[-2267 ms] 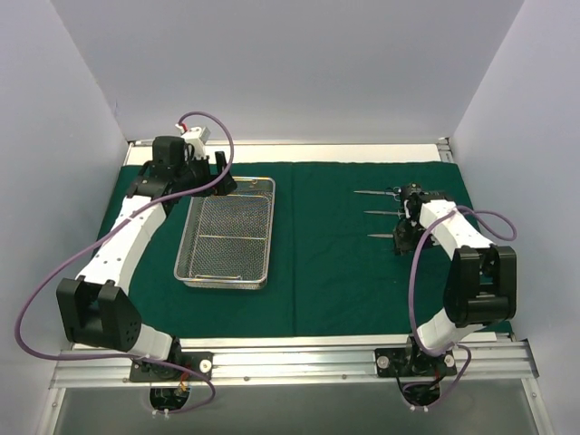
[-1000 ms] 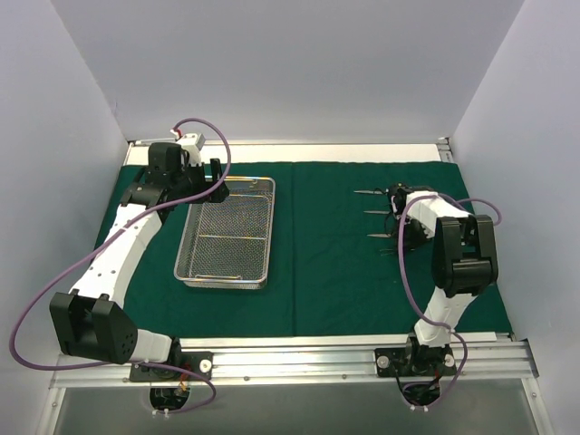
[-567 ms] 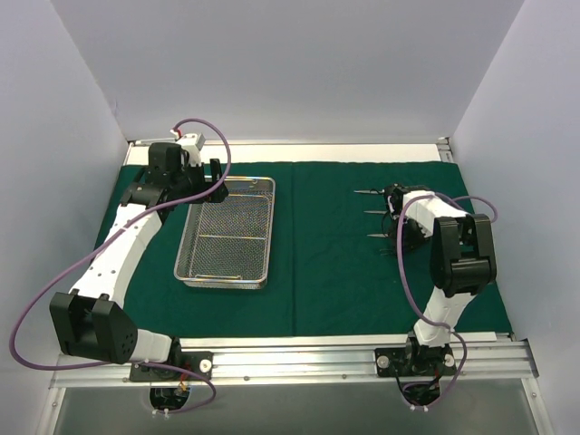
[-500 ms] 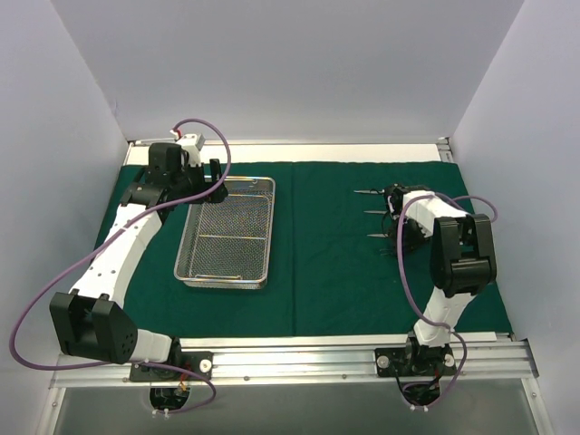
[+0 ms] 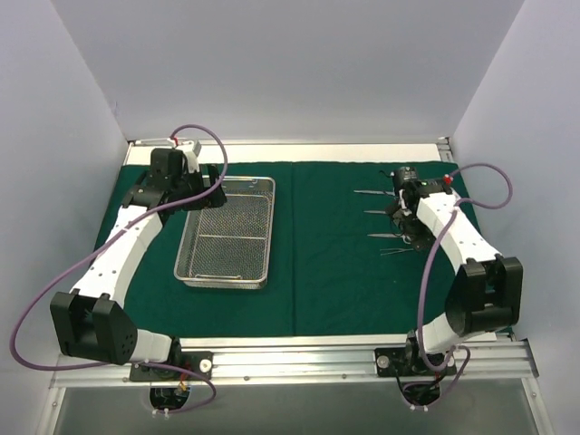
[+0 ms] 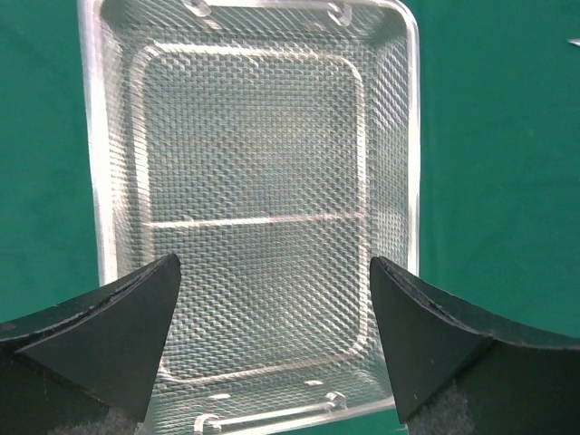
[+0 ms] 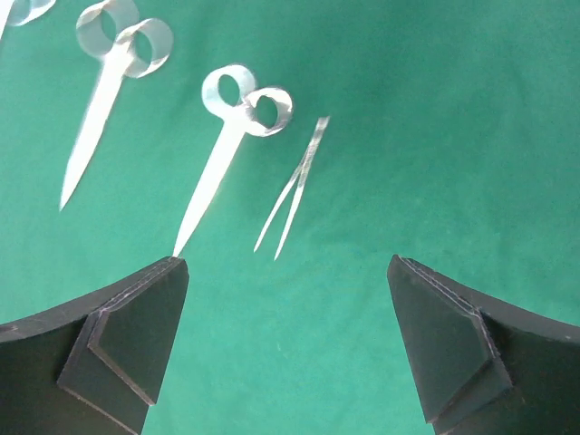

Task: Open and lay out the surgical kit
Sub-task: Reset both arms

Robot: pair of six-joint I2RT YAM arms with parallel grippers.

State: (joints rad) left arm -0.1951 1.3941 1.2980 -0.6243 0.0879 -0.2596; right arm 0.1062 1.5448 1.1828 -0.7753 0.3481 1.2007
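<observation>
The dark green drape (image 5: 326,272) lies spread flat over the table. On its left half sits the silver wire-mesh tray (image 5: 227,231), with nothing in it. My left gripper (image 6: 275,263) hovers open above the tray's far end. On the right, slim metal scissors (image 7: 231,145) lie side by side with two other pairs, and thin tweezers (image 7: 292,186) lie beside them. In the top view the instruments form a row (image 5: 379,214) with the tweezers (image 5: 396,252) nearest. My right gripper (image 7: 288,263) hangs open above them, holding nothing.
White walls close in the table on the left, back and right. A metal rail (image 5: 290,358) with both arm bases runs along the near edge. The drape (image 5: 317,199) between tray and instruments is bare.
My right gripper has opened, left the tweezers on the drape below the scissors, and risen away as its elbow swung outward. The left arm barely shifted.
</observation>
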